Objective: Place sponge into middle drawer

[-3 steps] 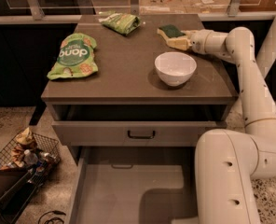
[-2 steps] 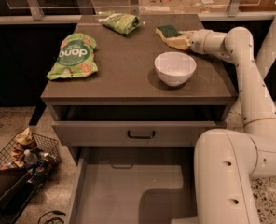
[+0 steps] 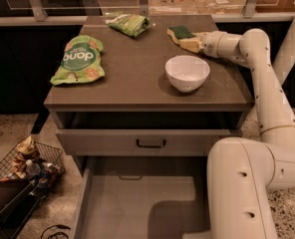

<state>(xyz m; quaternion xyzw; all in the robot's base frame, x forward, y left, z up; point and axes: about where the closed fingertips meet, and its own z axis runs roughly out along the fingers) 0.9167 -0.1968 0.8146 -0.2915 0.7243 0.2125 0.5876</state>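
The sponge (image 3: 180,32), pale yellow foam under a dark green layer, is at the far right of the grey countertop (image 3: 132,78), behind the white bowl (image 3: 187,72). My gripper (image 3: 194,43) reaches in from the right and is shut on the sponge's yellow end, holding it just above the counter. The middle drawer (image 3: 137,205) is pulled far out at the bottom of the view, with a bare flat grey floor. My arm's base covers its right part.
A closed grey drawer with a dark bar handle (image 3: 150,144) sits above the open one. Two green snack bags (image 3: 77,59) (image 3: 130,24) lie on the counter's left and back. A wire basket of clutter (image 3: 30,163) stands on the floor at left.
The gripper and the sponge have barely moved. Nothing else has moved.
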